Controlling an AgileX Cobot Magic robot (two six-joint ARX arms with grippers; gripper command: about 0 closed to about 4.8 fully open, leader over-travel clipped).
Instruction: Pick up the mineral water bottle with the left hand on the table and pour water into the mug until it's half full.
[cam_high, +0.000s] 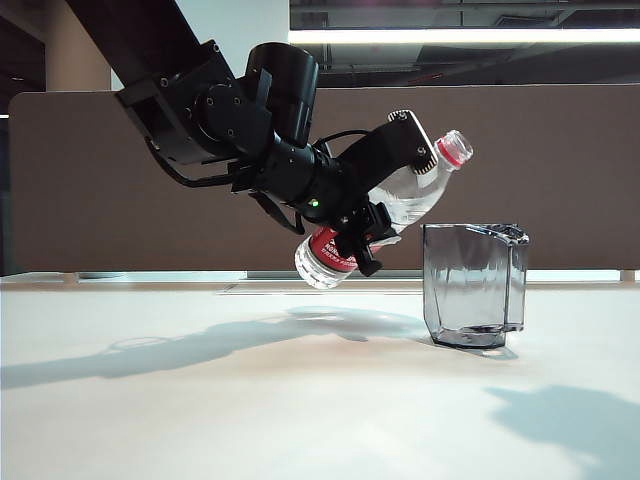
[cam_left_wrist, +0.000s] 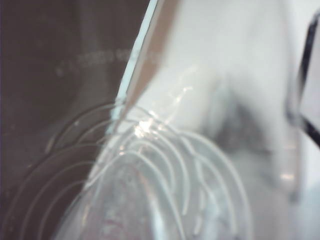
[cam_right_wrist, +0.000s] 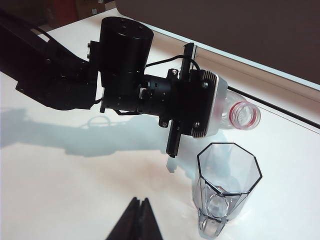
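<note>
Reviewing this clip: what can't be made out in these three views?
- Water level in the mineral water bottle: exterior view, the left gripper covers its middle.
- Water in the mug: tinted walls, unclear.
- Left wrist view: blurred, only bottle ridges.
- Right gripper: cut off by the edge, fingertips together.

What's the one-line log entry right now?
left gripper: shut on mineral water bottle, tilted beside mug | right gripper: shut, idle
</note>
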